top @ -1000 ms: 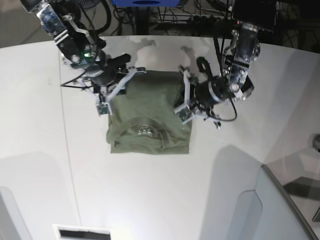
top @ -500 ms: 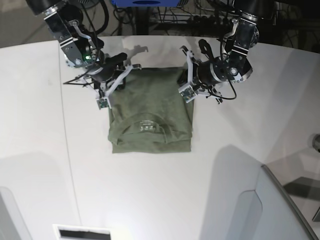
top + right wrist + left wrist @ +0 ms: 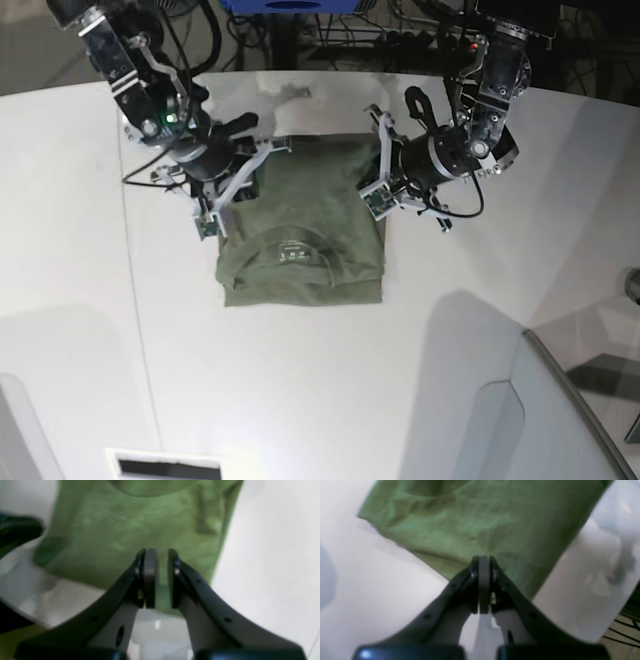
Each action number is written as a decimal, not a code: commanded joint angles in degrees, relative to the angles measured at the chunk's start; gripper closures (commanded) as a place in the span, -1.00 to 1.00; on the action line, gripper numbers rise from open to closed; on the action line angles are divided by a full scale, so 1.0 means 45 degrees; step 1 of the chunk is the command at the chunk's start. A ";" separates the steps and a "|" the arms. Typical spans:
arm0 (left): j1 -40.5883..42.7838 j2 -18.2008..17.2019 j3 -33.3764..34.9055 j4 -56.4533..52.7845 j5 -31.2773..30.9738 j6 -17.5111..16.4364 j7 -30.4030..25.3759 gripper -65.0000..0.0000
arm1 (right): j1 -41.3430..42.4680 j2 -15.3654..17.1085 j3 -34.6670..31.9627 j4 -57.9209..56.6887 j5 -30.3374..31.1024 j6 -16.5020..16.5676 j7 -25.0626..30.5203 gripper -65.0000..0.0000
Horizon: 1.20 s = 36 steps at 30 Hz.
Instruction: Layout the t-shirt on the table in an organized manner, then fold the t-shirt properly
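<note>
Toward the far edge of the worktop (image 3: pixel 80 300), the t-shirt (image 3: pixel 300 230) lay folded, collar nearest. Left pincer (image 3: pixel 483 562) was clenched empty over its side hem; right pincer (image 3: pixel 156 560), slightly parted, hovered over the opposite side, equally near.

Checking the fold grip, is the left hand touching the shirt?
Cannot tell. In the left wrist view the left hand is shut at the shirt edge, but no cloth shows between its pads.

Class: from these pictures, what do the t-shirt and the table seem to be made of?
The t-shirt: soft olive-green knit, probably cotton; matte, with creases and a ribbed collar. The table: a smooth white hard top, perhaps laminate or plastic; shadows and faint reflections show on it.
</note>
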 commanded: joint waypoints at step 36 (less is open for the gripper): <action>0.7452 -0.0316 -0.6723 0.1783 -0.3193 -0.0017 -0.5940 1.00 | -0.6521 0.3469 0.4457 0.3563 -0.0037 -0.0014 0.3660 0.78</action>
